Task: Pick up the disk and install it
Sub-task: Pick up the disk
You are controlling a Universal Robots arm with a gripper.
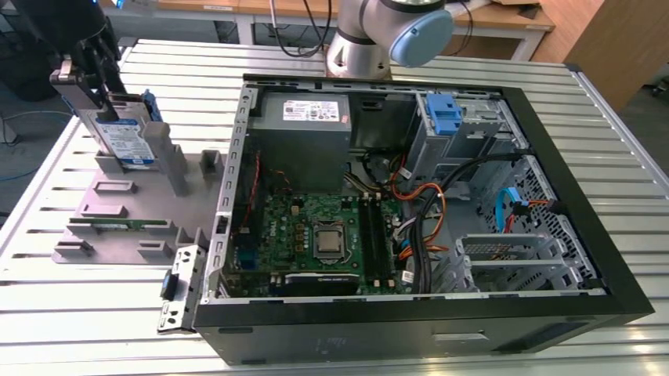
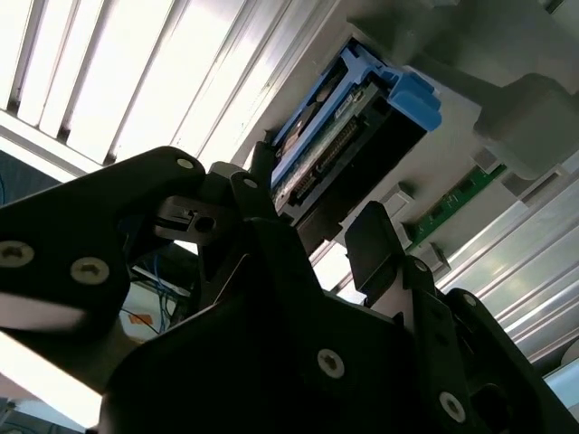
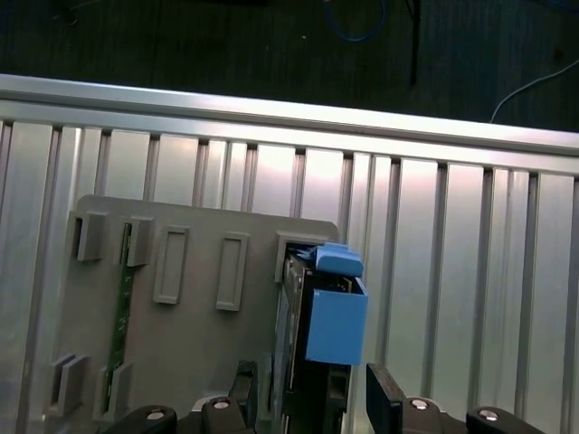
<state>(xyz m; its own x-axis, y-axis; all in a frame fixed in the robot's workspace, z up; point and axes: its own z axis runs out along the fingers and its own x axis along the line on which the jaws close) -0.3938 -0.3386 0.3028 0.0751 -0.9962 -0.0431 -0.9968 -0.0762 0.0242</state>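
The disk (image 1: 125, 139) is a silver-grey drive with a white-and-blue label in a blue caddy. It stands upright in a slot of the grey holder (image 1: 115, 211) at the exterior view's left. My gripper (image 1: 96, 90) hangs just above and beside its top end. In both wrist views the disk (image 3: 330, 321) (image 2: 339, 145) sits between my two black fingers (image 3: 384, 398) (image 2: 369, 237), with a gap showing on at least one side. The gripper (image 3: 312, 393) (image 2: 312, 212) is open around the drive's end and the drive rests in the holder.
The open computer case (image 1: 585, 235) lies on the slatted aluminium table (image 1: 84, 313) at the exterior view's right. Inside it are a blue bracket (image 1: 444, 113), a grey power-supply box (image 1: 303, 113) and loose cables. A green memory stick (image 1: 121, 225) lies in the holder.
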